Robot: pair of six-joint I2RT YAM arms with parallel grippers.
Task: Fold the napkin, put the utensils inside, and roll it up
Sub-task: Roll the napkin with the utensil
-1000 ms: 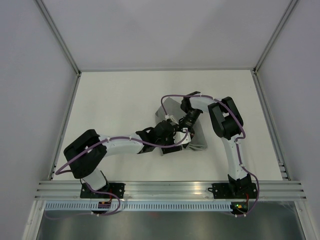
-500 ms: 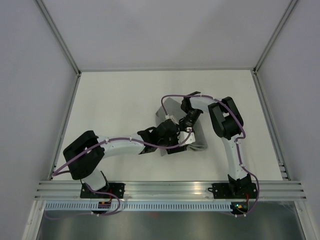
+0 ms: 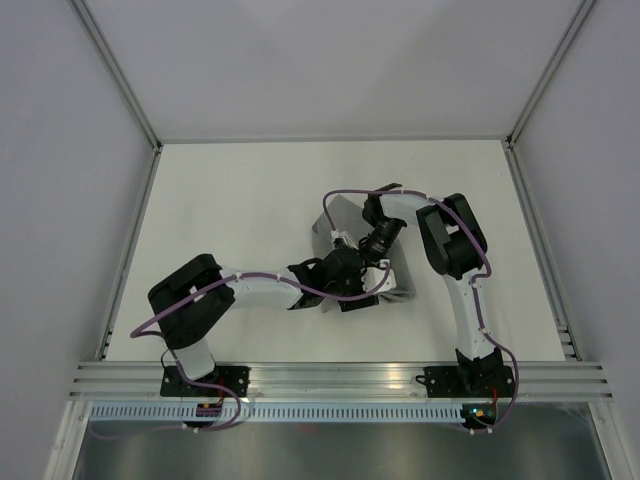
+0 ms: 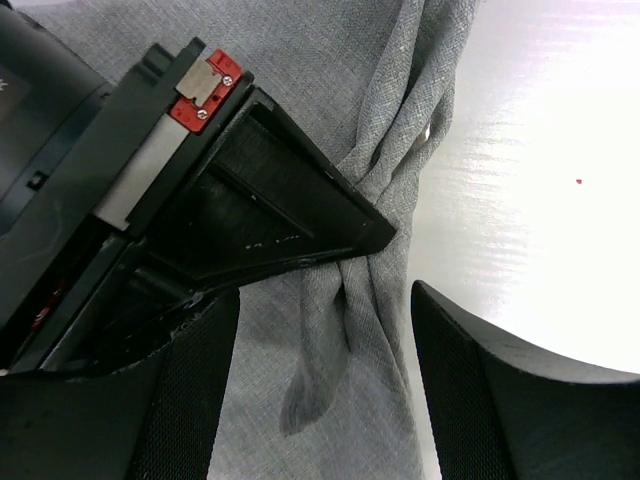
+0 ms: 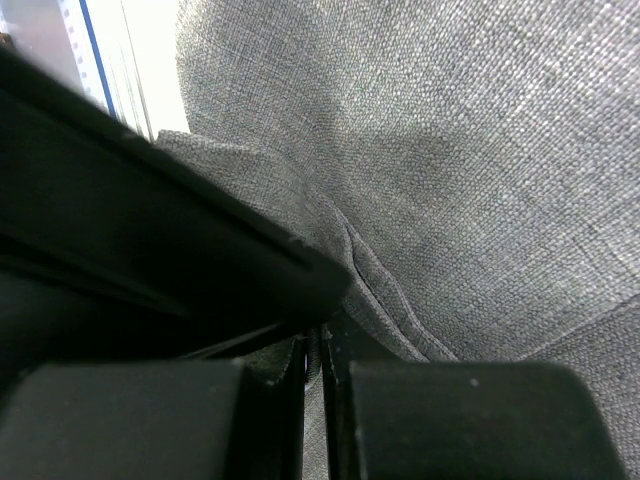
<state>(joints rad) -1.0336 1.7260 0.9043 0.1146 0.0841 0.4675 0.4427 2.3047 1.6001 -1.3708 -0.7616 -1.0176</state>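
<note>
White table point(image 3: 230, 220), pale walls point(image 3: 330, 60). One grey napkin point(image 3: 338, 213), centre-right. Two grippers: left gripper point(image 4: 318, 390) spread wide astride its bunched fold; right gripper point(image 5: 313, 400) clamped on that fold.

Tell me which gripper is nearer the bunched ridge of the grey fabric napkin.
Right. The right gripper is shut on the napkin ridge; the left gripper hangs open, straddling its loose end.

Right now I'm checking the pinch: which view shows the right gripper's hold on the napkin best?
Left wrist: it shows the right gripper from the side, tips shut on a bunched fold of the napkin. Right wrist shows only cloth close up against its shut fingers; top external leaves the pinch too small and partly covered.
</note>
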